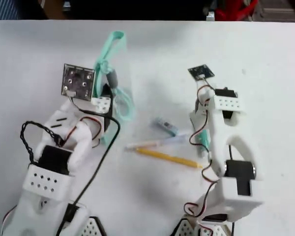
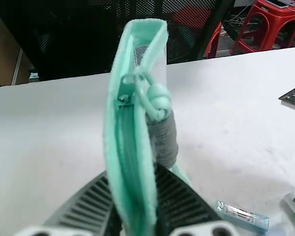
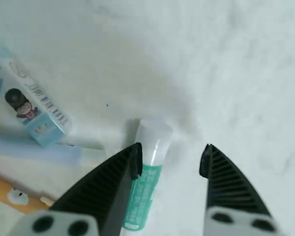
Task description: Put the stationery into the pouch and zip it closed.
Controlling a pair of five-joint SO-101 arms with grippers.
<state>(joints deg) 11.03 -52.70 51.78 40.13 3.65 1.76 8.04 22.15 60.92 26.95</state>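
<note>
The pouch (image 2: 129, 147) stands on edge well to the left of the yellow pencil (image 1: 167, 157). The left gripper (image 2: 137, 196) is clamped on its mint zipper band from both sides. It looks light and floppy (fabric edge, clear flank), so the stiffer zipper seam is probably the sound place to hold. Its corded pull (image 2: 157, 96) hangs near the top end.

The boxed eraser (image 1: 166, 127) lies just beyond the pencil, and a pale pen (image 1: 152, 143) lies alongside it.

Near the pencil's right end lies a white-capped green stick (image 3: 150, 162) (glue, by the look). It seems rigid, smooth and round, so it may roll or slip; mid-barrel would suit best. The right gripper (image 3: 171, 157) stands over it with its fingers parted wider than the barrel. One finger (image 3: 123, 172) is right against the stick, the other apart, and nothing is held.
</note>
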